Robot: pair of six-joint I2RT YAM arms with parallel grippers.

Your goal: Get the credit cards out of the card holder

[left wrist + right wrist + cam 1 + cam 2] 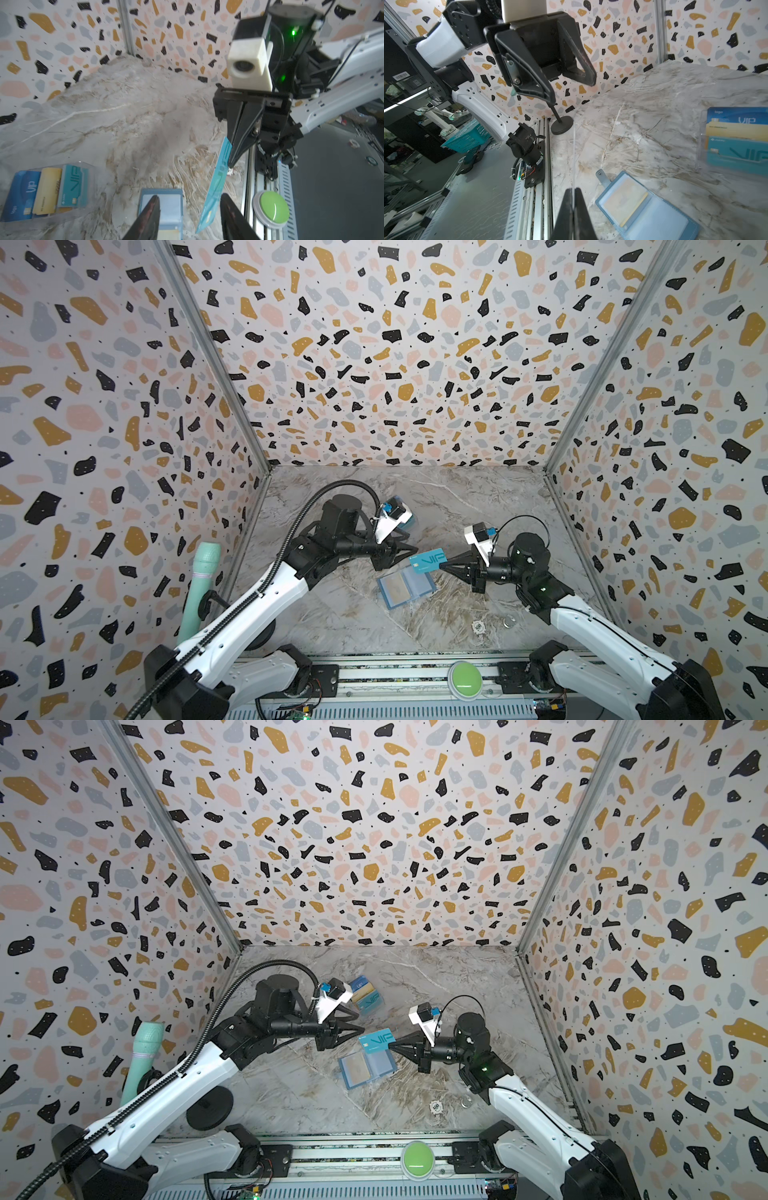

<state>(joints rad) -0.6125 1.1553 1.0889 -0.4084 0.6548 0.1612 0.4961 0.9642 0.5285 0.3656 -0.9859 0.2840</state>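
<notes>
Teal card [427, 562] was pinched at one end by closed right fingers [455, 566], above the open card holder [405, 587] on the worktop [332, 614] | left fingers [149, 216] stood open just short of its free end | yellow-tan card [625, 204] sat sleeved | best was a firm pinch, carried well clear

A teal VIP card [428, 562] hangs tilted well above an open, flat-lying slate-blue card holder [419, 585], whose clear sleeve shows a yellow-tan card [625, 202].

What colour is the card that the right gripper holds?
Teal, with pale VIP lettering; the card shows best in a top view.
</notes>
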